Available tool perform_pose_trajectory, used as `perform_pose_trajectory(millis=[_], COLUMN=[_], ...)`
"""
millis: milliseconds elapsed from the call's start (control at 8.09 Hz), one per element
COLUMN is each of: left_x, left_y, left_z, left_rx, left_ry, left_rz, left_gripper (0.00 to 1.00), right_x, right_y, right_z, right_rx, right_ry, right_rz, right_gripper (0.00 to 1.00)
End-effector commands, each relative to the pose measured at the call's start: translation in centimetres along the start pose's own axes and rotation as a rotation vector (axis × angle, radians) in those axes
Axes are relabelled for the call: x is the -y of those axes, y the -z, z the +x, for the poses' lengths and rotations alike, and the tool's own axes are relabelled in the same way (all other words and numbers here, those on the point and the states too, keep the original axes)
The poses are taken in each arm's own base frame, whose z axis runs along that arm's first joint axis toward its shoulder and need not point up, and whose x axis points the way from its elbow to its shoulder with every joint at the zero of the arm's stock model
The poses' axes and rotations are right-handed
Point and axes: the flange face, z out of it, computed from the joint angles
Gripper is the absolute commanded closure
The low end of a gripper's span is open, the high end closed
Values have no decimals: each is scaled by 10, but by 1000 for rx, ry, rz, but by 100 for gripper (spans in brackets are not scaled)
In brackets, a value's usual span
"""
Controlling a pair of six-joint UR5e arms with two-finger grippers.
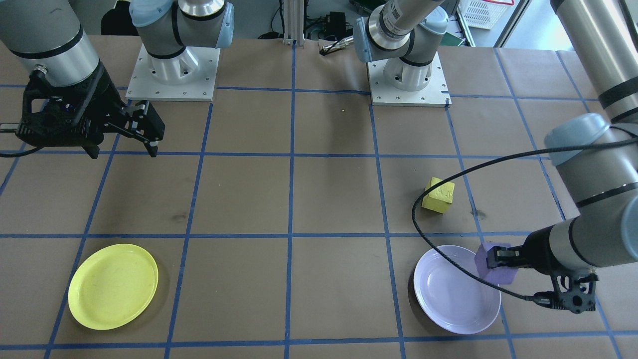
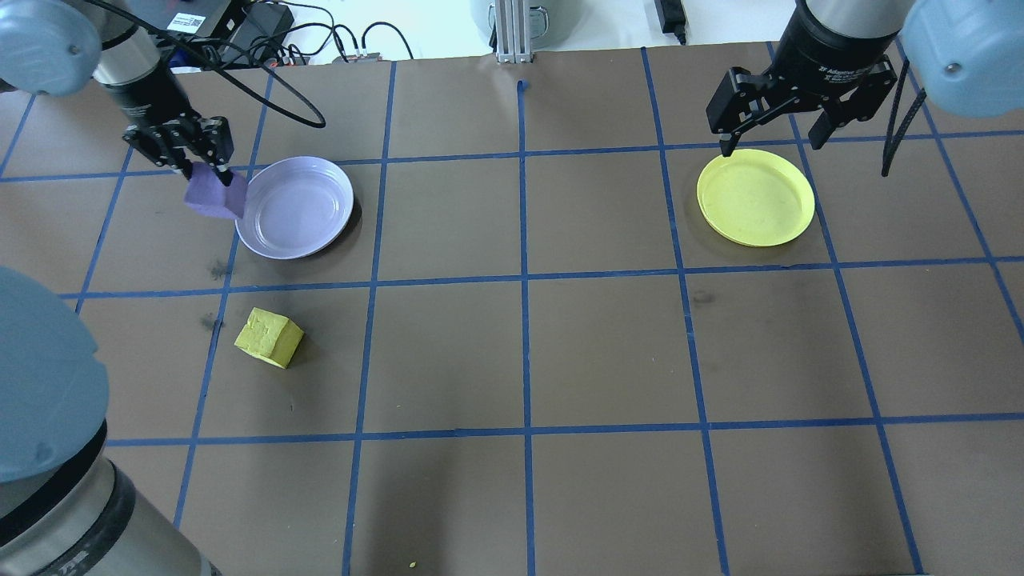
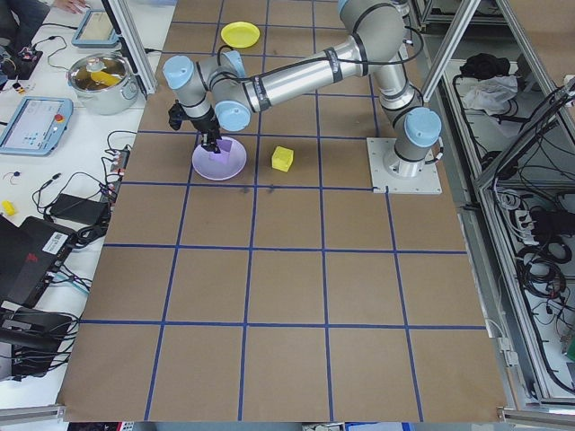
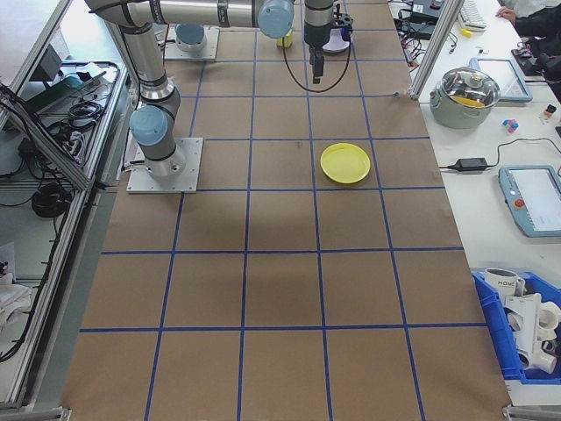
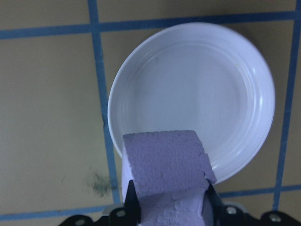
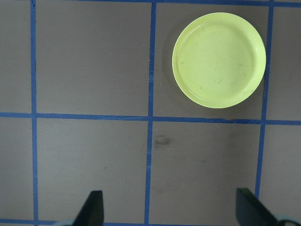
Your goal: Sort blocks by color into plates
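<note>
Above lavender plate (image 5: 221, 99) (rim): clamped purple block (image 5: 164, 165)

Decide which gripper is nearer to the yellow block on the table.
Left. The left gripper, holding the purple block at the lavender plate's rim, is one grid square from the yellow block. The right gripper hovers near the yellow plate, across the table.

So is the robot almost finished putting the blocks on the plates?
Not yet, no block is placed yet. Nothing is done so far: both plates are bare. In hand: the left pincer holds the purple block at the edge of the lavender plate, not yet let go. Left to do: the yellow block sits on the table and must go to the yellow plate, where the right pincer waits open.
</note>
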Motion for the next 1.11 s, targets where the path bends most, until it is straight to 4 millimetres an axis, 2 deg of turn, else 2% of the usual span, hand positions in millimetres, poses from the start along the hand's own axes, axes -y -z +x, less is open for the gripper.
perform_pose_trajectory(millis=[0, 124, 618, 742, 989], left_x=[42, 43, 43, 44, 41], left_y=[-38, -37, -38, -37, -38], left_z=[33, 53, 53, 51, 41], left_rx=[-43, -39, -39, -37, -36], left_ry=[42, 43, -1, -1, 0], left_rz=[78, 73, 74, 83, 80], left_gripper=[100, 100, 100, 78, 74], right_x=[0, 0, 0, -1, 0], right_y=[0, 1, -5, -5, -5], right_z=[0, -2, -2, -2, -2], right_rx=[4, 10, 13, 12, 12], right_ry=[0, 0, 0, -8, 0], right_rz=[3, 8, 3, 2, 2], right_gripper=[0, 0, 0, 0, 0])
